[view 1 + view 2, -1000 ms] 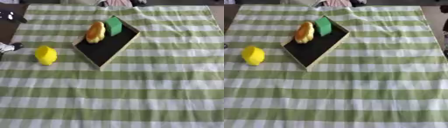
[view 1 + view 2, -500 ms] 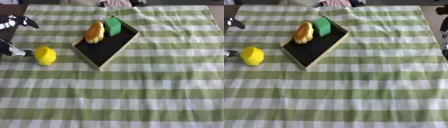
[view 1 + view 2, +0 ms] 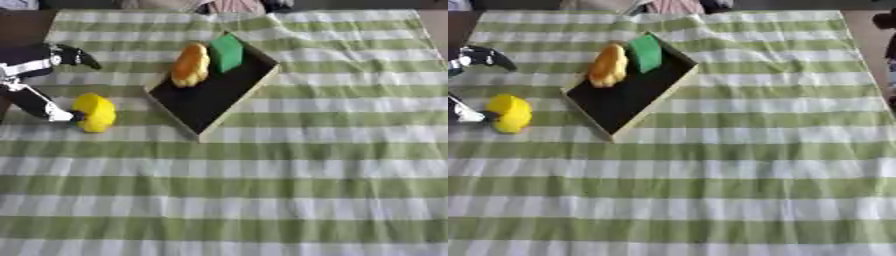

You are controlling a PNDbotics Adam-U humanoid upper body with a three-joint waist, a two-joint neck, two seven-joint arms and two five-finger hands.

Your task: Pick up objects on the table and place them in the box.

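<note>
left hand [image 3: 35, 82] at left edge, fingers [image 3: 54, 114] spread apart

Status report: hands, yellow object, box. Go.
Left hand open beside yellow object, one finger touching it. Right hand partly in view at the right edge. Box holds orange item and green block. Path clear.

Over the last second I brought my left hand [image 3: 35, 75] in from the left edge of the desk, where at first only a sliver of it showed. It reached further across the striped cloth toward the yellow object [image 3: 94, 113], and one of its fingers [image 3: 54, 113] ended up touching that object's left side, while another stretched out above it, apart from it. The yellow object itself did not move.
</note>
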